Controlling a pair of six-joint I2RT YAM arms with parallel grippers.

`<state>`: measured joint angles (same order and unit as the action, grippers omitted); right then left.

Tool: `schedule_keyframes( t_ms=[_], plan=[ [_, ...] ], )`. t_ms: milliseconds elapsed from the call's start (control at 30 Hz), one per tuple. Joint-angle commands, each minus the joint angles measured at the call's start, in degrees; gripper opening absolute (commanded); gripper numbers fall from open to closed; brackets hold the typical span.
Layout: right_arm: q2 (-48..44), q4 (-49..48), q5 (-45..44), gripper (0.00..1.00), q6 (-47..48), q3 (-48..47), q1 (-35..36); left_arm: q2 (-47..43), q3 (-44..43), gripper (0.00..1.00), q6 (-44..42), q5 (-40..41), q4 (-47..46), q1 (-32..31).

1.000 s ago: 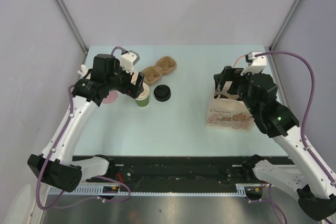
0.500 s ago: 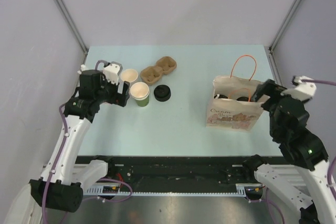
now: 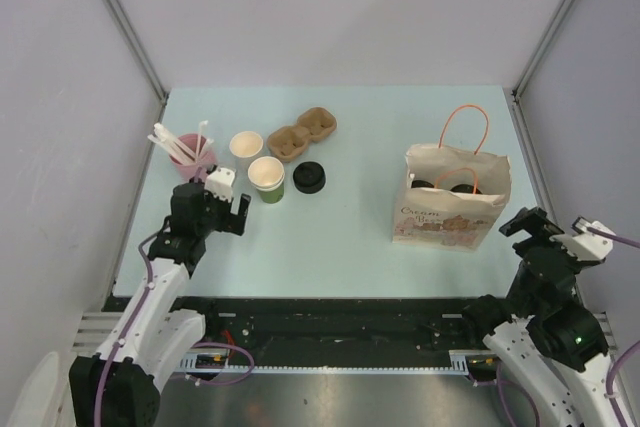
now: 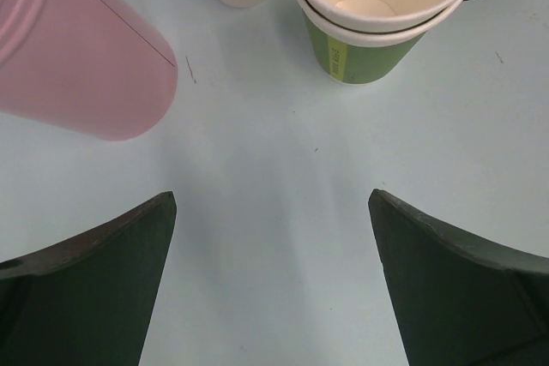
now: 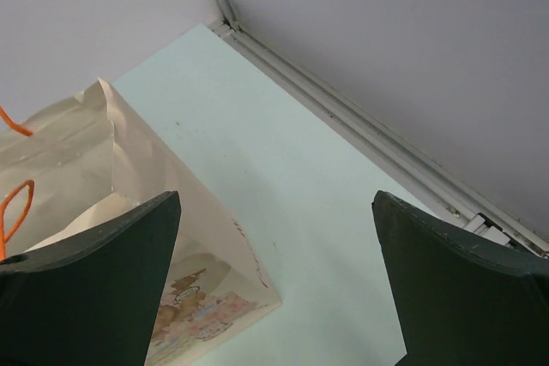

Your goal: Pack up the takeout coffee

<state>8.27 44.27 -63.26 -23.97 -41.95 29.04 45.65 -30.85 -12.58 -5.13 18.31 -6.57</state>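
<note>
Two black-lidded cups stand inside the paper bag [image 3: 450, 209]; only their lids [image 3: 424, 185] [image 3: 463, 189] show, their sides are hidden. The bag stands upright at the right of the table with its orange handles [image 3: 465, 127] up. My right gripper [image 3: 533, 231] is open and empty, well above the table, near and right of the bag; its wrist view shows the bag's corner [image 5: 129, 203] to its left. My left gripper [image 3: 229, 209] is open and empty, just near of the lidless green cup [image 3: 266, 179], with bare table between its fingers [image 4: 103, 280].
A lidless white cup [image 3: 246, 146], a pink cup of white straws [image 3: 190, 155], a brown cardboard carrier [image 3: 303, 132] and a loose black lid [image 3: 309, 177] sit at the back left. The pink cup [image 4: 81, 49] and green cup [image 4: 377, 32] are close ahead of the left gripper.
Both arms have pulled back toward the near edge and lowered. The right gripper left the bag's top, moving right and nearer. The left gripper backed away from the cups.
</note>
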Motion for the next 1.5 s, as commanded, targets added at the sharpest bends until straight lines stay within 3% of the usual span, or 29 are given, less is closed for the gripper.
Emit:
schedule_keyframes(
  t_ms=[0,233,1467],
  plan=[
    [3.75,-4.81,-0.28,1.0,0.68,0.12,0.14,-2.23,6.49,1.0,-1.14,0.29,-13.28,0.33],
    [5.44,-3.05,1.57,1.0,-4.33,1.44,0.23,-2.14,9.58,1.0,0.97,-1.47,-17.78,0.33],
    [4.3,-4.1,4.11,1.0,-2.84,1.96,-1.18,-0.74,10.72,1.0,1.07,-1.47,-18.13,0.33]
  ],
)
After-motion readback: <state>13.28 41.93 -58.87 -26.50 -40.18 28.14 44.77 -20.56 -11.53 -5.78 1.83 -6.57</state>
